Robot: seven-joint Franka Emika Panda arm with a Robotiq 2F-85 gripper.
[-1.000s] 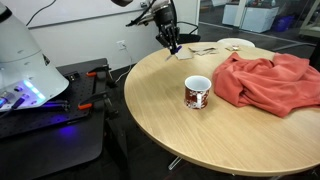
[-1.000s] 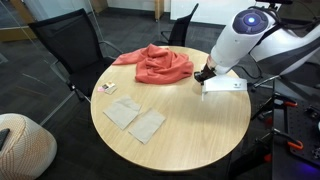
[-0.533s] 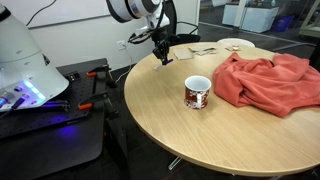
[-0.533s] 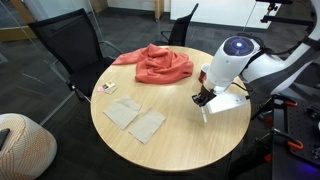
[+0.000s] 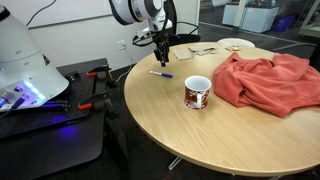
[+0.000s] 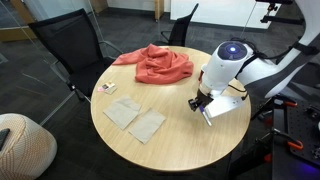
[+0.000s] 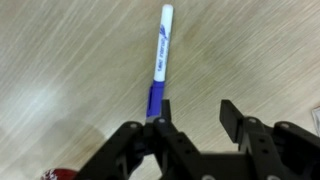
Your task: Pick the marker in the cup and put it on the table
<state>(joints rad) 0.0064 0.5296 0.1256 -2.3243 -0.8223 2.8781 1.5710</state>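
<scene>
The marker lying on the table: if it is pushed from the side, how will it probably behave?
The marker looks round and slim, so it would probably roll on the smooth table. It seems stiff and light, so it is likely easy to lift.

Your marker (image 5: 161,73) lies flat on the table (image 5: 190,135), near its rim and well apart from the cup (image 5: 198,92). The cup stands between the marker and the cloth (image 5: 268,80). The jaws hang over the marker; in the wrist view, its near end is hidden behind one of them.
</scene>
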